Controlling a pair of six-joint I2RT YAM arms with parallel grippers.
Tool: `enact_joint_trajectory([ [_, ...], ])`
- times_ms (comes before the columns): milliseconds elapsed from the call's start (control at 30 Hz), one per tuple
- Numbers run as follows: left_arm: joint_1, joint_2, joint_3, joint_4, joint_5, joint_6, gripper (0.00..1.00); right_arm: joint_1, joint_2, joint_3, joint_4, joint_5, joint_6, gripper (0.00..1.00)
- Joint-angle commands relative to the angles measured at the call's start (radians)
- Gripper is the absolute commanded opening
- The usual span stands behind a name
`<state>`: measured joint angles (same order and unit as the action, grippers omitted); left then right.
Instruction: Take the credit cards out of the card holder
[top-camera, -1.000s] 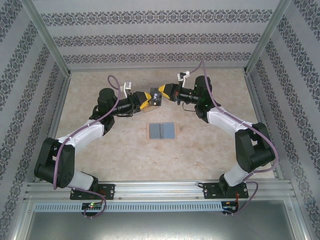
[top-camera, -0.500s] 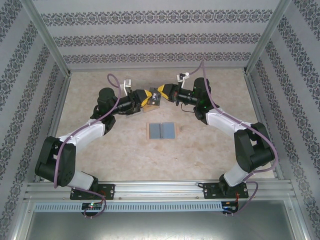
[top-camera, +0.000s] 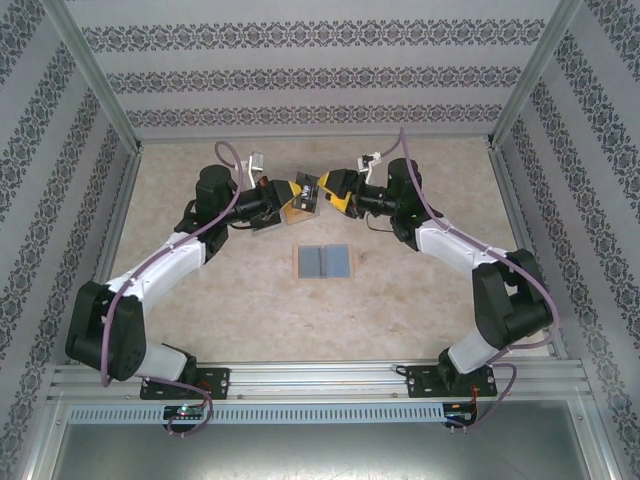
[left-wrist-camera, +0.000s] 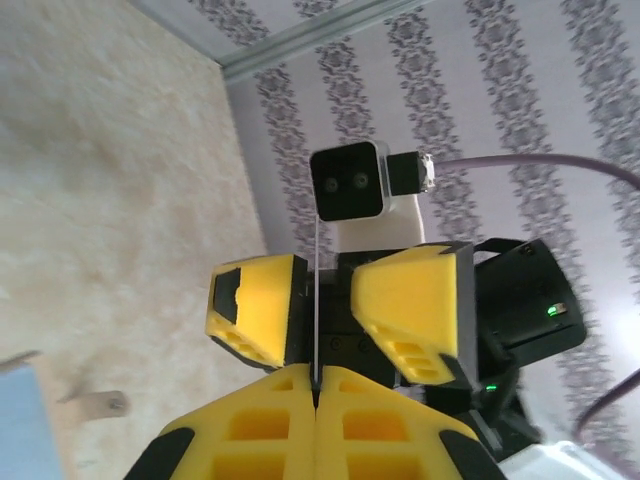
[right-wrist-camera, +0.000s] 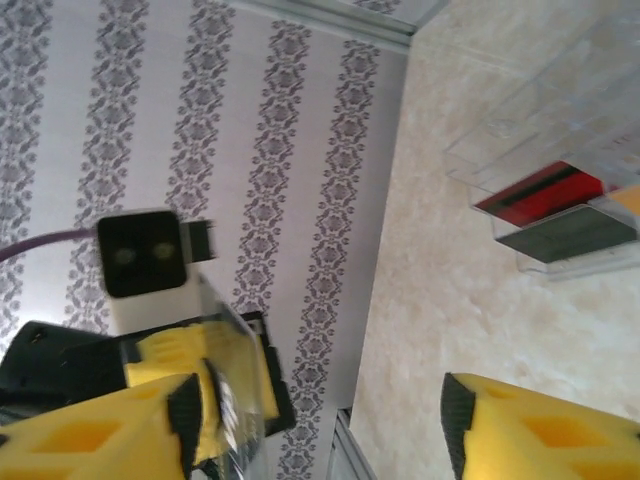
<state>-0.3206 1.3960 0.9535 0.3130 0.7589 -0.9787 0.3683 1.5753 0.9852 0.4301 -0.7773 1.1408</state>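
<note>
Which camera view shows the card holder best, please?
The top external view: the card holder lies open and flat on the table, both panels in full sight. The left wrist view catches just a pale blue corner at its lower left edge. The right wrist view faces the wall and a clear box.

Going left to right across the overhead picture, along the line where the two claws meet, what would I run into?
Left arm → left gripper, shut on a dark credit card → right gripper, open → right arm.
</note>
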Motion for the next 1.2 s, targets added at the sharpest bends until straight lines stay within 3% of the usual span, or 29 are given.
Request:
enact_joint_trajectory([
  [0, -0.003, -0.071, 0.070, -0.344, -0.122, 0.369, 0.00, -0.024, -0.048, -0.042, -0.143, 0.051, -0.177, 0.81],
  [200, -0.004, -0.084, 0.151, -0.605, -0.319, 0.746, 0.00, -0.030, -0.066, -0.054, -0.361, 0.147, -0.386, 0.94],
  [433, -0.005, -0.054, 0.185, -0.640, -0.331, 1.121, 0.00, -0.031, -0.071, -0.050, -0.448, 0.219, -0.493, 0.97],
  [833, 0.036, 0.288, 0.441, -0.896, -0.352, 1.507, 0.00, -0.051, -0.040, -0.026, -0.484, 0.165, -0.536, 0.98],
  [1033, 0.064, 0.366, 0.491, -0.892, -0.435, 1.616, 0.00, -0.052, -0.036, -0.008, -0.494, 0.155, -0.526, 0.98],
  [1167, 0.073, 0.457, 0.599, -1.037, -0.452, 1.702, 0.00, -0.052, -0.035, 0.001, -0.497, 0.155, -0.514, 0.98],
])
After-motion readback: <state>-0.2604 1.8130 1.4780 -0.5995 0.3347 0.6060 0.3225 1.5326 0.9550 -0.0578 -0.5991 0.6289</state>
